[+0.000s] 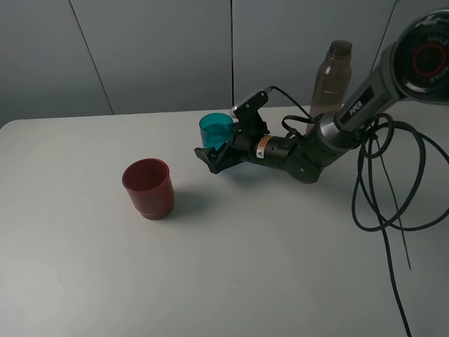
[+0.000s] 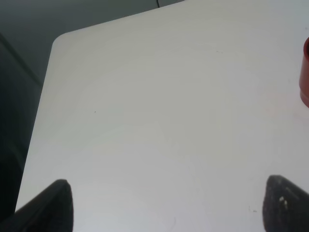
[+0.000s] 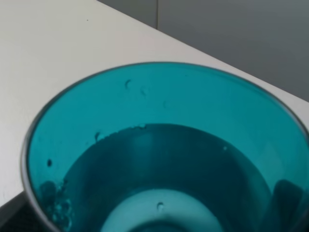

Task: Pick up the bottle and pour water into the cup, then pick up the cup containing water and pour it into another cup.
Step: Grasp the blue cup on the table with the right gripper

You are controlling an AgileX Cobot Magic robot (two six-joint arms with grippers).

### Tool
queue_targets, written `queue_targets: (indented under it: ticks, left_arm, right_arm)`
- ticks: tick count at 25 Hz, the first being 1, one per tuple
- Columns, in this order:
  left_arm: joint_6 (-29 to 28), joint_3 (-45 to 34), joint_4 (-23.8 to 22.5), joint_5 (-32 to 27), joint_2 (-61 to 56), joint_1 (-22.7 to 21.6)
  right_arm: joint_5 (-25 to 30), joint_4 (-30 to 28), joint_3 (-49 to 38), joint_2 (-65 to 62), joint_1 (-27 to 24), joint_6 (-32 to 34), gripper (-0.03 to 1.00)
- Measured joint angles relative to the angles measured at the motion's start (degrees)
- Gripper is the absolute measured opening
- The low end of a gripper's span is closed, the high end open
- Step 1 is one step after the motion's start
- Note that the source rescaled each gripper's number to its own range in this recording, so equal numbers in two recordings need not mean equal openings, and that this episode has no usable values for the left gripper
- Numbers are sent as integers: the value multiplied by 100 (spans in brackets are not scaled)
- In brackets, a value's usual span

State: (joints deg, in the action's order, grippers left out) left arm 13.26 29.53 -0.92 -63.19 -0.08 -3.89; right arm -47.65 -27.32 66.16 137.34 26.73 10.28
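Note:
The teal translucent cup [image 1: 216, 129] stands at the back middle of the white table [image 1: 84, 267] with water in it. My right gripper [image 1: 215, 156] reaches across from the right, and its open jaws are around the cup's lower sides. In the right wrist view the cup [image 3: 159, 159] fills the frame, with a dark finger [image 3: 287, 195] showing through its wall. The dark-red cup [image 1: 148, 188] stands upright to the front left, apart from the teal one. Its edge shows in the left wrist view [image 2: 305, 72]. The tall smoky bottle [image 1: 332, 77] stands behind the right arm. My left gripper [image 2: 166, 208] is open and empty over bare table.
Black cables [image 1: 382, 189] loop over the table's right side. A grey wall stands behind the table's far edge. The table's rounded far-left corner [image 2: 60, 41] shows in the left wrist view.

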Motion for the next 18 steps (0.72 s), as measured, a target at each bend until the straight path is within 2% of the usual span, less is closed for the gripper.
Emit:
queue_targets:
  ticks: [18]
  left_arm:
    - [0, 0, 0, 0, 0, 0]
  right_arm:
    - [-135, 309, 10, 0, 93, -232, 100]
